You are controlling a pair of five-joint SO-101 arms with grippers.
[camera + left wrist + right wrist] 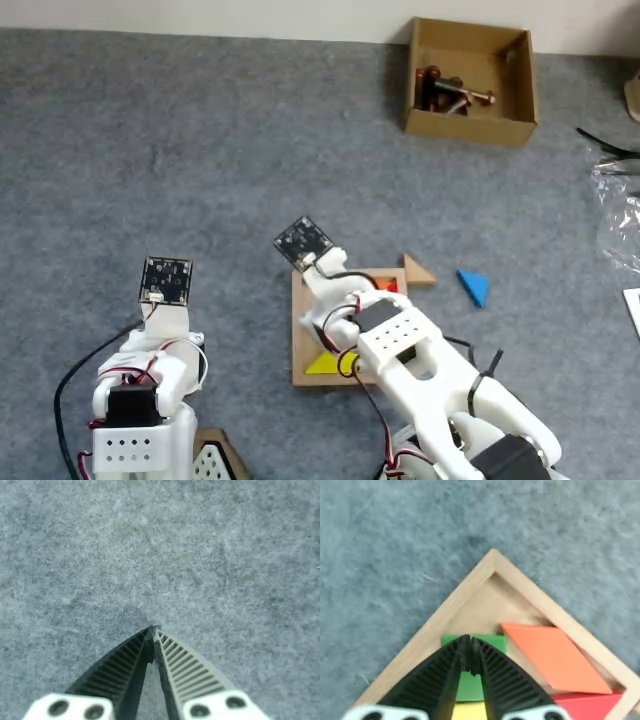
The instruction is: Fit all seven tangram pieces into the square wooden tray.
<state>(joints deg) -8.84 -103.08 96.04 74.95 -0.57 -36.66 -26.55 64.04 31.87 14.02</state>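
Right pincer [470,654] closed, empty, over green piece [496,643]; orange parallelogram [555,657] lengthwise along tray [561,614] wall.

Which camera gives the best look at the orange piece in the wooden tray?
The right wrist view: the orange piece lies there whole, a slanted four-sided shape flat in the tray. In the high view an arm covers most of it, leaving an orange sliver. The left wrist camera faces carpet.

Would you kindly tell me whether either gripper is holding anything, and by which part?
Nothing is held: the left gripper is shut over bare carpet, the right gripper shut above the green piece in the wooden tray.
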